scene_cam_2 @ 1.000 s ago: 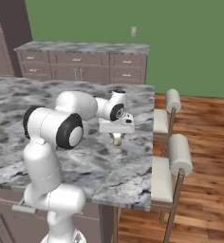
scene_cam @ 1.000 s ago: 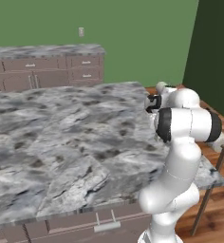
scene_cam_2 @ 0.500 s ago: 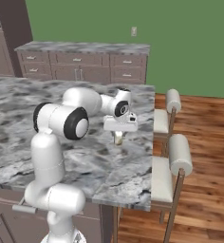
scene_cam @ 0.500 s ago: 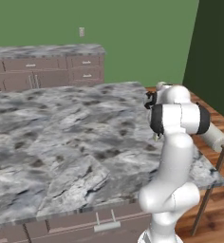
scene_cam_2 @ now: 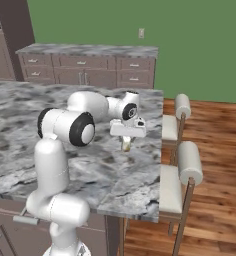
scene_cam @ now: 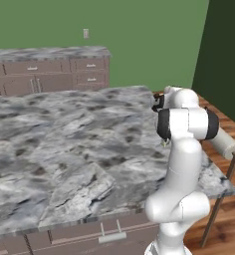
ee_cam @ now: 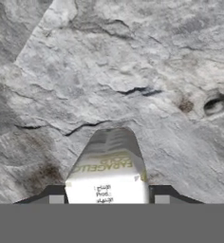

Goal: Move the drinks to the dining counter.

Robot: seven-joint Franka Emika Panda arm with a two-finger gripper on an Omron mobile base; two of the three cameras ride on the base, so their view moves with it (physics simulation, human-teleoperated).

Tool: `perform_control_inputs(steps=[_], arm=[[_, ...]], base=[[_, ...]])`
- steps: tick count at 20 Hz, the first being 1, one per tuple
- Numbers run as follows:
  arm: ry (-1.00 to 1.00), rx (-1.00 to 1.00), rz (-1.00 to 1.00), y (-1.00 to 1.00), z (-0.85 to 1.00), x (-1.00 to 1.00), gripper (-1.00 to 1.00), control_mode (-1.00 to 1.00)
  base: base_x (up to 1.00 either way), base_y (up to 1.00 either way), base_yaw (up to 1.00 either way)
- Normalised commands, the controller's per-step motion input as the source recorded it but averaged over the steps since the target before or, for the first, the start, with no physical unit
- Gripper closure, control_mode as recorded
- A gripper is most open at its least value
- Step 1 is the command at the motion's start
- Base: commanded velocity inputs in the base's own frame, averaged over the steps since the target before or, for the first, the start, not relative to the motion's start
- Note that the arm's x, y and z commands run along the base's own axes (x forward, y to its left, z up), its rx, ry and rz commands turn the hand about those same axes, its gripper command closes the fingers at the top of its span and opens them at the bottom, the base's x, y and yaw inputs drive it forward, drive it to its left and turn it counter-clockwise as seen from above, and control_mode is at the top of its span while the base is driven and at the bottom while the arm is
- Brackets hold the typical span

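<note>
End effector (scene_cam_2: 126,142), clamped on the small white drink carton, has swung further out over the dining counter (scene_cam: 64,139) than a second ago and now hangs near its stool-side edge. Judged from this, the carton is delivered but not yet set down.

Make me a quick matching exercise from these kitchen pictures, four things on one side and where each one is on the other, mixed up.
Things:
1. small white drink carton
2. bar stools
3. wall outlet
4. dining counter

Places:
A. on the green wall
B. between the gripper's fingers
C. under the raised carton
D. along the counter's right edge

Pairs: 1-B, 2-D, 3-A, 4-C
</note>
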Motion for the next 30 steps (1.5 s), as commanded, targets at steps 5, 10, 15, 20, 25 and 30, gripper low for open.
perform_control_inputs(steps=[5, 10, 15, 20, 25, 30], arm=[[-0.02, 0.0, 0.0, 0.02, 0.12, 0.0, -1.0, -1.0], [-0.05, 0.0, 0.0, 0.18, 0.43, -0.05, -1.0, -1.0], [-0.07, 0.0, 0.0, 0.05, 0.62, -0.74, -1.0, -1.0], [-0.02, -0.01, -0.05, 0.12, 0.53, -1.0, -1.0, -1.0], [-0.01, -0.1, -0.15, 0.86, 0.29, -0.63, -1.0, -1.0], [-0.01, -0.07, -0.11, 0.79, 0.1, -0.51, -1.0, -1.0]], base=[[0.0, 0.0, 0.0], [0.0, 0.0, 0.0], [0.0, 0.0, 0.0], [0.0, 0.0, 0.0], [0.0, 0.0, 0.0], [0.0, 0.0, 0.0]])
